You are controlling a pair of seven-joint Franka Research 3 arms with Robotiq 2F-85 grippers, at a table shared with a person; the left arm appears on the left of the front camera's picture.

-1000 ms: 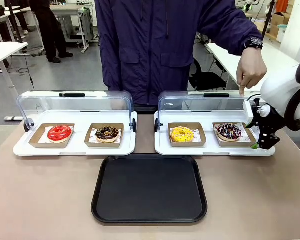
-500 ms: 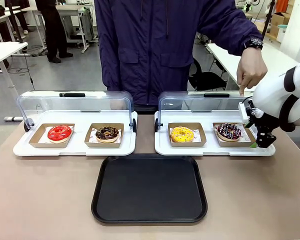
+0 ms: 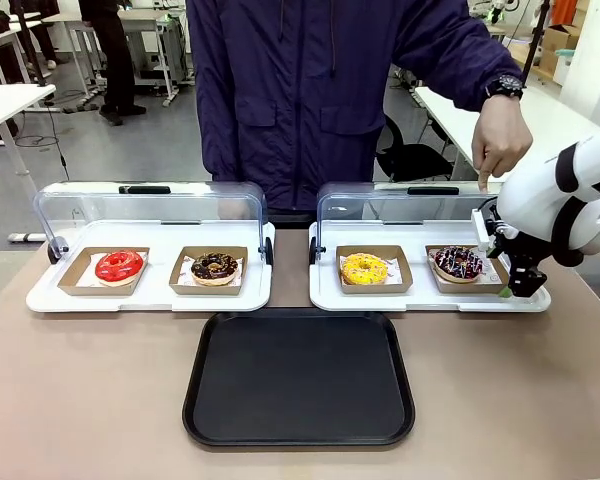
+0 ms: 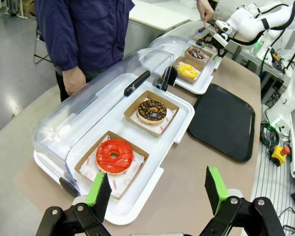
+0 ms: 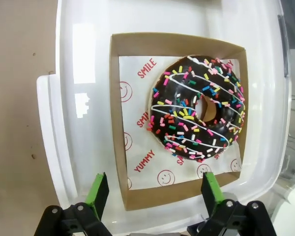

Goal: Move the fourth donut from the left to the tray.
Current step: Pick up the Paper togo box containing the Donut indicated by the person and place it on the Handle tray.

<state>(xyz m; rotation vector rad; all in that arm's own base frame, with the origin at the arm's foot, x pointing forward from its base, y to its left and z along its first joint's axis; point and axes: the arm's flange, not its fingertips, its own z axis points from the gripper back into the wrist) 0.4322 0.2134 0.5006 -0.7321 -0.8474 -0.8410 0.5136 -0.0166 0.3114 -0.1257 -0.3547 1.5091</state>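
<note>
Item: dark chocolate-glazed sprinkled ring donut (image 5: 196, 108), in brown cardboard holder (image 5: 117, 123) on white display tray (image 3: 420, 300). We record right claw (image 5: 153, 187) spread apart over holder's edge, poised to grip. Destination: black rectangular plastic tray (image 3: 298, 438).

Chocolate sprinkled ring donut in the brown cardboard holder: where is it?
Front view, far right: the sprinkled donut sits in the right-hand white display tray beside the yellow-glazed donut, open right gripper alongside.

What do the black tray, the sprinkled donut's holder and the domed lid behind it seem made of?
Black tray: probably moulded plastic, matte; even dull surface, rounded corners.
Holder: brown cardboard, matte, folded edges, printed paper liner inside.
Domed lid: clear glossy plastic; see-through, with reflections.
</note>
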